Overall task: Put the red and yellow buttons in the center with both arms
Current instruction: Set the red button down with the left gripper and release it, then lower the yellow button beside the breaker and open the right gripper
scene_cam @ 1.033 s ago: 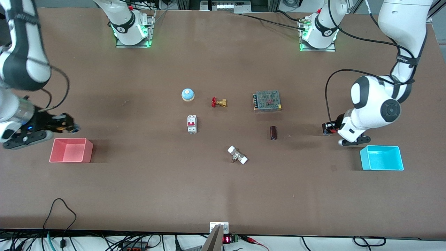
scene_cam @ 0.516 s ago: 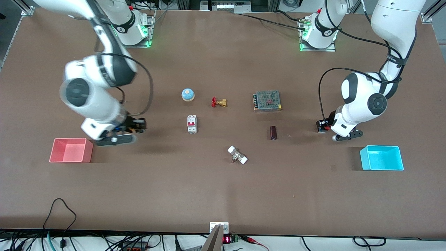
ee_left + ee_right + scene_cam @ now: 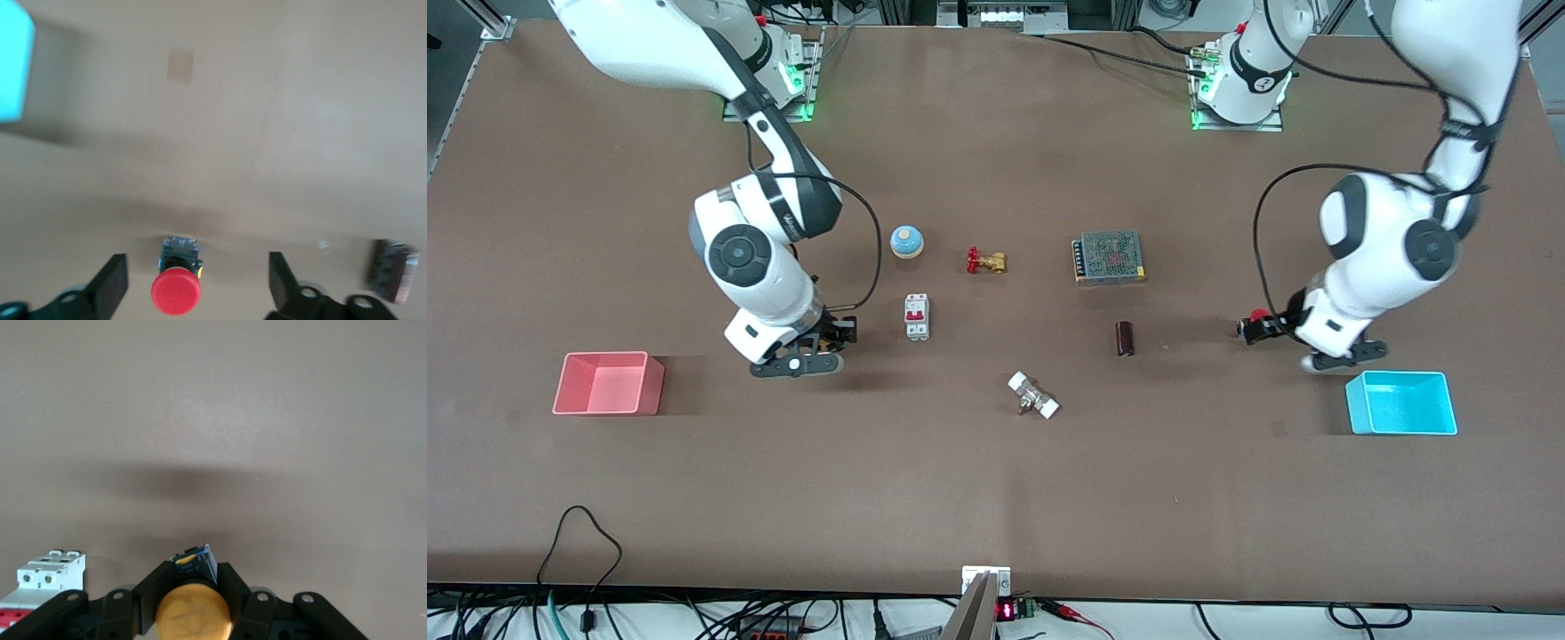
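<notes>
My right gripper is shut on the yellow button and holds it well above the table beside the circuit breaker. In the right wrist view the orange-yellow cap sits clamped between the black fingers. My left gripper is well above the table beside the cyan bin, toward the left arm's end. It is open. In the left wrist view the red button sits between the spread fingers and touches neither. Its red cap shows in the front view.
Around the table's middle are a blue-and-white bell, a brass valve, a circuit breaker, a mesh power supply, a dark cylinder and a white-capped fitting. A pink bin and a cyan bin stand at the ends.
My right arm has swung from beside the pink bin toward the middle, carrying the yellow button, and now hangs next to the circuit breaker. My left arm has shifted only slightly.
</notes>
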Robot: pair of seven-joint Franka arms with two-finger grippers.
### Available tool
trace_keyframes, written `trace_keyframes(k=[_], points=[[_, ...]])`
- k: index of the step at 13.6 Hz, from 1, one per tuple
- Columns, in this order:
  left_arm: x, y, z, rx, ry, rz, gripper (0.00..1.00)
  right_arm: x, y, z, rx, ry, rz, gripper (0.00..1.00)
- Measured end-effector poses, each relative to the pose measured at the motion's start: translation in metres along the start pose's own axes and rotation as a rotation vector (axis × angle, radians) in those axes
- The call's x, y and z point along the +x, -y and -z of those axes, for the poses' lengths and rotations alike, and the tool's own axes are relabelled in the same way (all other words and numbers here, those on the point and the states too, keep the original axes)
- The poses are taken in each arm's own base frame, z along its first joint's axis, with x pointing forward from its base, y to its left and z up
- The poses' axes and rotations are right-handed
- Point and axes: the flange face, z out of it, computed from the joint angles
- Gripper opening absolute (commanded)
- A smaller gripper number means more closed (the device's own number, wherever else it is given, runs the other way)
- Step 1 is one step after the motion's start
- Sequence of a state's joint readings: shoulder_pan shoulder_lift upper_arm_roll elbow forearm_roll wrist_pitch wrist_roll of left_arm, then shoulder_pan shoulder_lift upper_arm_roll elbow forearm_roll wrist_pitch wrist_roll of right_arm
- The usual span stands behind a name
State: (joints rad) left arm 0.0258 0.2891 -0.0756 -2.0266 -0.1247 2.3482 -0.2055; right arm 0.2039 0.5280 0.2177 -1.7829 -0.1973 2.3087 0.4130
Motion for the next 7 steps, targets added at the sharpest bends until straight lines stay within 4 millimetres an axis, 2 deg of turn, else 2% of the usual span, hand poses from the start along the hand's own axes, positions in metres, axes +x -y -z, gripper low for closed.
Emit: trace_keyframes(k=[2, 3, 6, 7], points=[[0.024, 0.0, 0.051, -0.016, -0.058, -0.011, 1.0, -0.006, 0.009, -0.02, -0.013, -0.001, 0.005, 0.29], [0.034, 0.006, 0.068, -0.021, -0.085, -0.021, 1.0, -0.007, 0.013, -0.028, -0.025, -0.005, 0.004, 0.29], [0.053, 0.031, 0.103, -0.017, -0.1, -0.036, 1.0, -0.009, 0.018, -0.041, -0.042, -0.016, 0.002, 0.32], [0.057, 0.036, 0.114, -0.01, -0.087, -0.044, 1.0, -0.01, 0.018, -0.043, -0.042, -0.016, 0.002, 0.43]])
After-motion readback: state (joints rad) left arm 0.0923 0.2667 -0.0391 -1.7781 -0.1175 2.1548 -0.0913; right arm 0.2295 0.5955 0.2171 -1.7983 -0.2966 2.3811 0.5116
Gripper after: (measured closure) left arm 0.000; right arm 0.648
